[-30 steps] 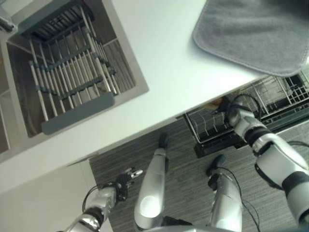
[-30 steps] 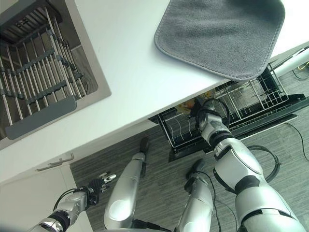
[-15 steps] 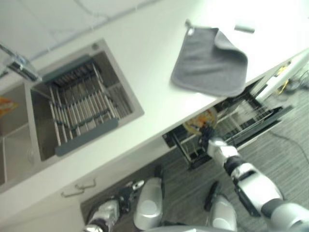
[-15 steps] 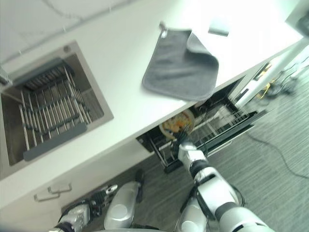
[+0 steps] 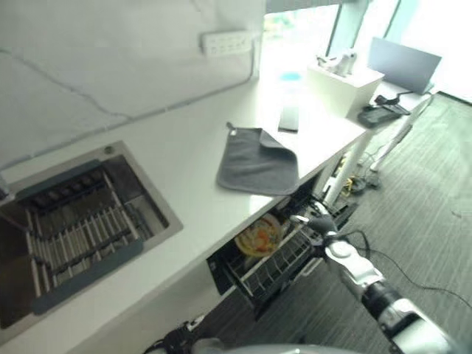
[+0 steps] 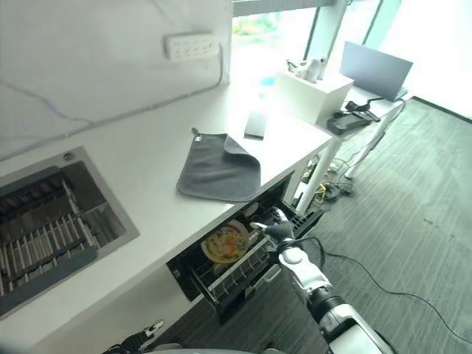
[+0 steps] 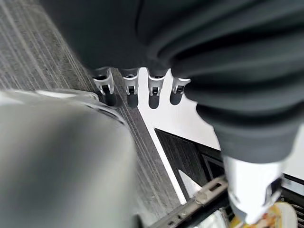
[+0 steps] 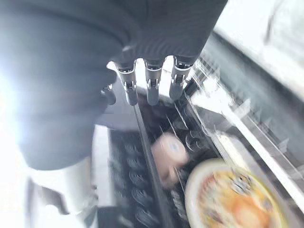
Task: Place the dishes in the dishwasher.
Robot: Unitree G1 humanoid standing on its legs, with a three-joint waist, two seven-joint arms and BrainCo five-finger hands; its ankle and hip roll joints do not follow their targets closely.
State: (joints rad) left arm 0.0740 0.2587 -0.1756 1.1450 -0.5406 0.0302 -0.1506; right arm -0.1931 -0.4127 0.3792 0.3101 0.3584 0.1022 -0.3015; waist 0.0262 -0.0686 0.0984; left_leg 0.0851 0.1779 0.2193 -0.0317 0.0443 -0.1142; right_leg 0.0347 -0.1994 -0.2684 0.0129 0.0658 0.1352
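My right hand (image 6: 274,230), fingers relaxed apart and empty, hovers beside the round orange-patterned plate (image 6: 226,243), propped upright between the dishwasher's wire rack (image 6: 236,269) tines.

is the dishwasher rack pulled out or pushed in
Pulled out: the wire dishwasher rack juts from under the white counter, a yellow patterned plate standing in it.

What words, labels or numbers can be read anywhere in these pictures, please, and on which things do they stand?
None can be read.
The plate in the dishwasher rack bears a coloured pattern, too blurred to show any lettering.
The grey cloth and the wall socket strip show no print.
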